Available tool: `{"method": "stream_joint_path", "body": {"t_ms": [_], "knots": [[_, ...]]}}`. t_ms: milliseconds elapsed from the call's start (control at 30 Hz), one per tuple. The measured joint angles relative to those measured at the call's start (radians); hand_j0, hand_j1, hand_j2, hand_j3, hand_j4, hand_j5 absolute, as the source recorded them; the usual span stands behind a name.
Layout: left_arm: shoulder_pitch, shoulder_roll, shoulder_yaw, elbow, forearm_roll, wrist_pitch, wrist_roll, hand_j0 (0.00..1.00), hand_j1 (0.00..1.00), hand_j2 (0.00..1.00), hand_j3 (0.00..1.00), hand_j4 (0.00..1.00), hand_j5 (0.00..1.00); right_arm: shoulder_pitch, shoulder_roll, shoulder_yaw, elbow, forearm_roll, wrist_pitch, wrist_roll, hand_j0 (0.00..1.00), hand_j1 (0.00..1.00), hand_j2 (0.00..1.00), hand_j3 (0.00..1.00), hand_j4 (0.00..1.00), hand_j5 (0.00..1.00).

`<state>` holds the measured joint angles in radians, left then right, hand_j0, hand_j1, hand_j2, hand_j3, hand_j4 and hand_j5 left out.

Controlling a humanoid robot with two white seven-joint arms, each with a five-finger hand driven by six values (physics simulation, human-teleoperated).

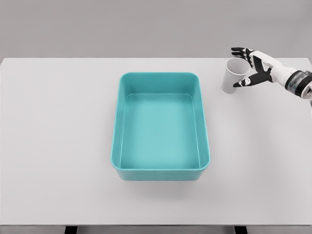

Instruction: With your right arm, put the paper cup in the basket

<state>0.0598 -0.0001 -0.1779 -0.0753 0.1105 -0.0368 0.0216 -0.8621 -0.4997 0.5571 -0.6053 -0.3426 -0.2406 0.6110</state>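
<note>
Nearest me, the teal plastic basket (161, 126) sits mid-frame on the white table (58, 146), open side up and with nothing in it. At upper right, my right hand (253, 68) has its fingers (242, 50) spread around the white paper cup (233, 75), which stands upright on the table beside the basket's far right corner; I cannot tell whether they press on it yet. I judge this the grasp step: next I need a firm close, a lift clear of the rim, then a carry left over the basket. No label or writing shows anywhere. My left arm is out of sight.
</note>
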Motion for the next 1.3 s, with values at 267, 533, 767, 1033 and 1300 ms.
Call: {"method": "stream_joint_path", "body": {"t_ms": [267, 533, 767, 1033, 1300], "knots": [[0.000, 0.000, 0.000, 0.000, 0.000, 0.000, 0.000, 1.00, 1.00, 1.00, 1.00, 1.00, 1.00, 0.000, 0.001, 0.000, 0.001, 0.000, -0.003, 0.000, 1.00, 1.00, 1.00, 1.00, 1.00, 1.00], [0.000, 0.000, 0.000, 0.000, 0.000, 0.000, 0.000, 1.00, 1.00, 1.00, 1.00, 1.00, 1.00, 0.000, 0.000, 0.001, 0.001, 0.001, -0.004, 0.000, 0.93, 0.93, 0.93, 0.93, 0.93, 0.93], [0.000, 0.000, 0.000, 0.000, 0.000, 0.000, 0.000, 1.00, 1.00, 1.00, 1.00, 1.00, 1.00, 0.002, 0.000, 0.001, -0.008, 0.001, -0.026, 0.000, 0.89, 0.89, 0.89, 0.89, 0.89, 0.89], [0.000, 0.000, 0.000, 0.000, 0.000, 0.000, 0.000, 1.00, 1.00, 1.00, 1.00, 1.00, 1.00, 0.000, -0.001, 0.002, -0.015, 0.003, -0.031, 0.000, 0.82, 0.82, 0.82, 0.82, 0.82, 0.82], [0.000, 0.000, 0.000, 0.000, 0.000, 0.000, 0.000, 1.00, 1.00, 1.00, 1.00, 1.00, 1.00, 0.000, -0.002, 0.002, -0.015, 0.005, -0.051, 0.000, 0.77, 0.77, 0.77, 0.77, 0.77, 0.77]]}}
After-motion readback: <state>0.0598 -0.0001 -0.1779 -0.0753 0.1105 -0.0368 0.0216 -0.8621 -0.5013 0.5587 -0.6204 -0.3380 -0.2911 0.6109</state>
